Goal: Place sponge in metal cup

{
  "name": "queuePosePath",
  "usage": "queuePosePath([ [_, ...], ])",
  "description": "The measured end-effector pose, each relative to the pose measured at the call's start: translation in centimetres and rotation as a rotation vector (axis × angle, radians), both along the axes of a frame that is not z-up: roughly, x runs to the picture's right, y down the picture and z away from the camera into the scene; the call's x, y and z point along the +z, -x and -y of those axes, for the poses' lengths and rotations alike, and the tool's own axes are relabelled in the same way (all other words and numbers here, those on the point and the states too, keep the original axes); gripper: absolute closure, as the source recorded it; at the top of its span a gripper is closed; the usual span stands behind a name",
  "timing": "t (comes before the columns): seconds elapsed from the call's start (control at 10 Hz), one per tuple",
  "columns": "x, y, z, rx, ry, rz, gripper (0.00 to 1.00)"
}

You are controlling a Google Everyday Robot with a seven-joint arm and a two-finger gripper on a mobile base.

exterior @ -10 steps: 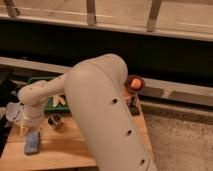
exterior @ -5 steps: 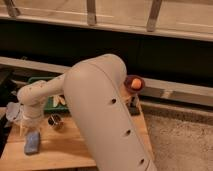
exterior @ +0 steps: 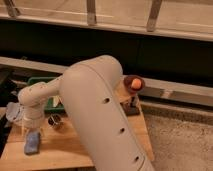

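The dull-blue sponge (exterior: 32,143) lies flat on the wooden table (exterior: 75,147) near its front left corner. The small metal cup (exterior: 55,121) stands upright on the table a little to the right of and behind the sponge. My gripper (exterior: 33,131) points down at the end of the white arm, right above the sponge and left of the cup. The wrist hides most of it. Nothing shows inside the cup.
My big white arm link (exterior: 100,115) covers the middle of the table. A whitish translucent cup (exterior: 13,113) stands at the left edge. A green bin (exterior: 47,85) sits behind. A dark red bowl (exterior: 133,83) sits at the back right. Gravel floor lies to the right.
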State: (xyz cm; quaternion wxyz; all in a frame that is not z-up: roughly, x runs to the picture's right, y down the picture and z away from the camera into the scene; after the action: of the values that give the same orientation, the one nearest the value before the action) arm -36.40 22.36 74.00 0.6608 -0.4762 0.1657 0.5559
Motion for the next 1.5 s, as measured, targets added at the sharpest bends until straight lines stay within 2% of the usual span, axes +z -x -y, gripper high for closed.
queuePosePath([
  [0.5,1.6,1.2,-1.6,0.016,0.038,0.034,0.39],
  [0.8,2.5,0.8,-2.4,0.033,0.063,0.031,0.39],
  [1.0,3.1,0.9,-3.3,0.036,0.076,0.026,0.50],
  [1.1,3.2,1.1,-3.6,0.034,0.075,0.025,0.62],
  [1.3,3.3,1.1,-3.5,0.034,0.065,0.020,0.82],
  [1.5,3.0,1.3,-3.4,0.029,0.046,0.025,0.87],
])
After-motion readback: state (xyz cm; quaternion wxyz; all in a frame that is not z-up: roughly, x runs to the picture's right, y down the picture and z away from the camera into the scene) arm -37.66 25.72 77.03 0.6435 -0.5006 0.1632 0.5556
